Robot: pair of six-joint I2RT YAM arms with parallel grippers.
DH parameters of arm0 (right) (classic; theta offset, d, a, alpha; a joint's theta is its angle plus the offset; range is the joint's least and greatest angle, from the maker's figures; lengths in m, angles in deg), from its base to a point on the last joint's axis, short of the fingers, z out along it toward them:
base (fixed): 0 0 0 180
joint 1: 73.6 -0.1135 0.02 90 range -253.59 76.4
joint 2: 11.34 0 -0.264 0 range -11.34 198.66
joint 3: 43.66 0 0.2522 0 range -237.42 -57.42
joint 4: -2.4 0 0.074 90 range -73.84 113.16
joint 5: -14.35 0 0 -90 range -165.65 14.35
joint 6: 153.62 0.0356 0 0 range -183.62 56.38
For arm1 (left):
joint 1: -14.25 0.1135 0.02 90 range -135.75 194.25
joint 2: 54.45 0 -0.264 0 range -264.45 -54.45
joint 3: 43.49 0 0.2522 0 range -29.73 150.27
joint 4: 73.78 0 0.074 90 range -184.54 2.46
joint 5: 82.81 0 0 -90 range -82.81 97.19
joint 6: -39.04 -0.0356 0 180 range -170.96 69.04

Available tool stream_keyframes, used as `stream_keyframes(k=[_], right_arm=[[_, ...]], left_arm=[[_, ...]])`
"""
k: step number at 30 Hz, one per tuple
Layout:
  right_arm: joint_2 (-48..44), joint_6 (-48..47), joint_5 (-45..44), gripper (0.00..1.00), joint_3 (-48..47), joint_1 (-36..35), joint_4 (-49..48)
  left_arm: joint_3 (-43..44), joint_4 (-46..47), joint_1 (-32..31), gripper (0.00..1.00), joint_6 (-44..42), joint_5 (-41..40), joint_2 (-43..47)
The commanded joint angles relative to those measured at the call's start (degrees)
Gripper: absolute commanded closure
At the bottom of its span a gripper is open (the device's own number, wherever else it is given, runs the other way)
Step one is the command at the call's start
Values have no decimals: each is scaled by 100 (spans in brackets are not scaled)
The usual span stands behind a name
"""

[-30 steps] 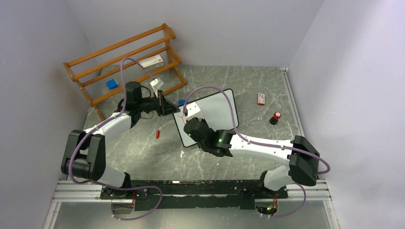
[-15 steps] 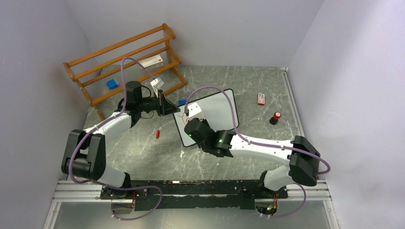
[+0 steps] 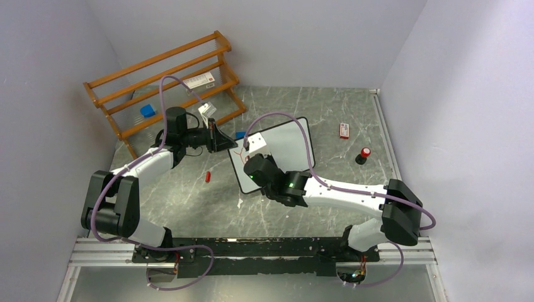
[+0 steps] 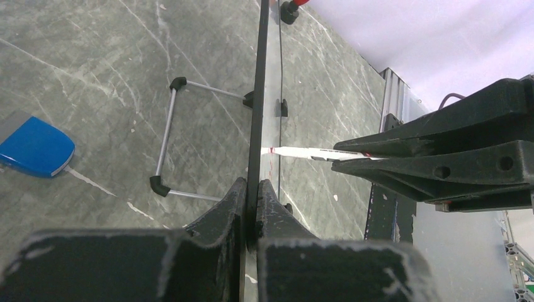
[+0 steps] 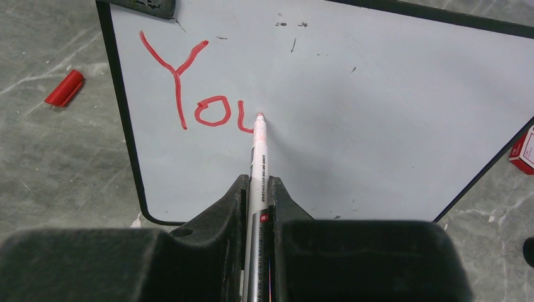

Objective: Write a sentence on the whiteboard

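The right pincer (image 5: 257,182) has barely shifted. It is clamped on the marker (image 5: 259,148), whose barrel points away from the near edge, with its tip on the sentence (image 5: 211,113) at a half-made "u". The whiteboard (image 5: 378,94) stands propped mid-surface, its long side running left to right. The left pincer (image 4: 252,189) pinches its far-left corner, probably to steady it.

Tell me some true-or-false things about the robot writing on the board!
1. The right gripper holds a marker. True.
2. The writing is blue. False: it is red.
3. The left gripper clamps the whiteboard by its edge. True.
4. The red cap lies on the whiteboard. False: it lies on the table, beside the board.
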Motion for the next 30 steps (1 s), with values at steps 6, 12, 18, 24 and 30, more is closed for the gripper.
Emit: stream_keyframes(k=[6, 12, 18, 24, 30], right_arm=[[-52, -51, -140, 100, -70, 165, -341], [-77, -30, -130, 100, -57, 177, -366], [-118, -34, -18, 100, -38, 202, -364], [-92, 33, 108, 100, -34, 203, -165], [-65, 118, 201, 100, -8, 205, 55]], left_arm=[[-56, -394, -118, 95, -366, -163, -213], [-47, -412, -118, 95, -379, -158, -217], [-39, -429, -118, 95, -387, -172, -221], [-38, -434, -118, 95, -392, -173, -215], [-30, -455, -118, 95, -406, -189, -213]])
